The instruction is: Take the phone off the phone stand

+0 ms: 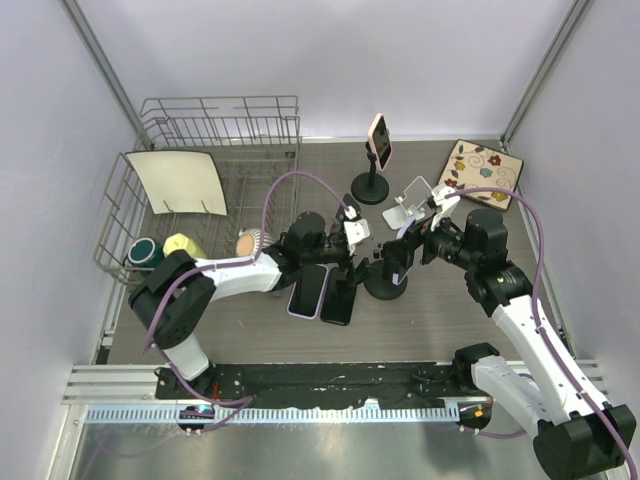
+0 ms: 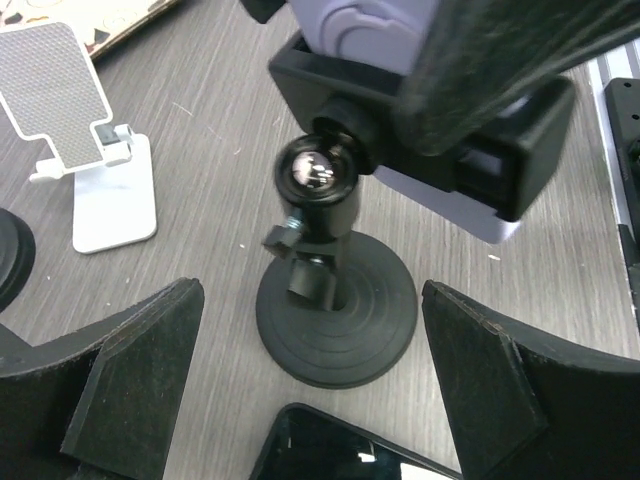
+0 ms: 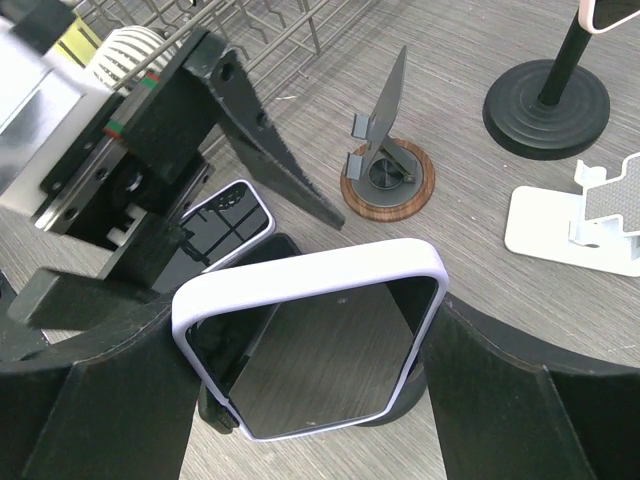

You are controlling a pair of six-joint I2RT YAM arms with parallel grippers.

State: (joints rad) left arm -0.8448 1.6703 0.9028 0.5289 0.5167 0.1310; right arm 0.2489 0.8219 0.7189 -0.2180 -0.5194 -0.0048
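right claw clamps the lavender-cased phone edge to edge; left claw stands wide apart, phone stand between its fingers.

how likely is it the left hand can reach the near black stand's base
Likely yes: the left hand is open, the base lies straight ahead between its fingers, nothing in between.

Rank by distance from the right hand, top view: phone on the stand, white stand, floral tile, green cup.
1. phone, between fingers of the right hand
2. white stand, just behind
3. floral tile, back right
4. green cup, far left
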